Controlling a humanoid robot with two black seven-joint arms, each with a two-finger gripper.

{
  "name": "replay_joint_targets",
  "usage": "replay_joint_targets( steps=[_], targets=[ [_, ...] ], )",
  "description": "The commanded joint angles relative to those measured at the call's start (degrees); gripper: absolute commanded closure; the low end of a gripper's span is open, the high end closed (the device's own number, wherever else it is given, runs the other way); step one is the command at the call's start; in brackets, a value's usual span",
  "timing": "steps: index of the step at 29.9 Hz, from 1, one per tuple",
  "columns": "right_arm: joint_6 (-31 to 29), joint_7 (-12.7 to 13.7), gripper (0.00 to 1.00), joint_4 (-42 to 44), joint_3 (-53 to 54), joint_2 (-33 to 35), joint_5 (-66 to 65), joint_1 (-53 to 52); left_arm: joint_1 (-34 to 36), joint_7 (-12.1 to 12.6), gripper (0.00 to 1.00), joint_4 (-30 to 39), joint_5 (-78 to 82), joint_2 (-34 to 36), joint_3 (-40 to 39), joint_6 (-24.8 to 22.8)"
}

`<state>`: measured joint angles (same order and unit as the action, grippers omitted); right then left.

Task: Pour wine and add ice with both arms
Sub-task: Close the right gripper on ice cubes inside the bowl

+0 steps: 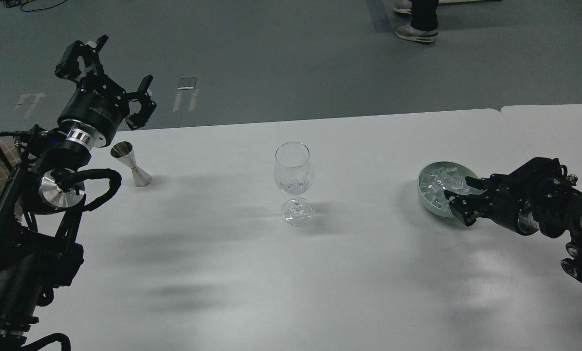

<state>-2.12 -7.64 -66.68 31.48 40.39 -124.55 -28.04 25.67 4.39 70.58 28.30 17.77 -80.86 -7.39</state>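
The ice lay as a heap of small clear cubes in a pale green bowl at the right of the white table. The right gripper reached in from the right at the bowl's near-right rim, one finger over the rim beside the cubes and the other also over the rim, its tip over the cubes; its fingers stood apart, and whether a cube sat between them could not be made out. Part of the bowl's right side was hidden behind that gripper.

Well to the left, at the table's middle, stood an upright wine glass. Something clear and glinting sat low in its bowl, but whether that was ice, liquid or only reflection was hard to tell.

Farther left, near the table's far edge, stood a steel jigger, upright. The left gripper was raised above and behind it, clear of it, its claws spread wide with nothing between them. The left arm's lower part ran out of view at the left and bottom edges.

At the top edge, a person's shoes and lower leg were cut off by the frame.
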Motion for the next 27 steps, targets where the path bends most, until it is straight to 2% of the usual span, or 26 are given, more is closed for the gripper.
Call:
replay_joint_targets(
  steps=[1,21,25,27],
  targets=[
    [0.2,-0.1,0.42,0.0,0.4,-0.5,0.0,-0.1,0.0,0.0,0.02,0.0,-0.1,-0.1,0.0,0.0],
    [0.1,-0.1,0.42,0.8,1.6,-0.6,0.1,-0.1,0.0,-0.1,0.02,0.0,0.0,0.1,0.0,0.1],
    [0.1,-0.1,0.44,0.8,1.6,-0.7,0.1,0.0,0.0,0.0,0.02,0.0,0.0,0.0,0.0,0.1],
    [0.1,-0.1,0.49,0.7,1.6,-0.7,0.1,0.0,0.0,-0.1,0.02,0.0,0.0,0.1,0.0,0.1]
  ],
)
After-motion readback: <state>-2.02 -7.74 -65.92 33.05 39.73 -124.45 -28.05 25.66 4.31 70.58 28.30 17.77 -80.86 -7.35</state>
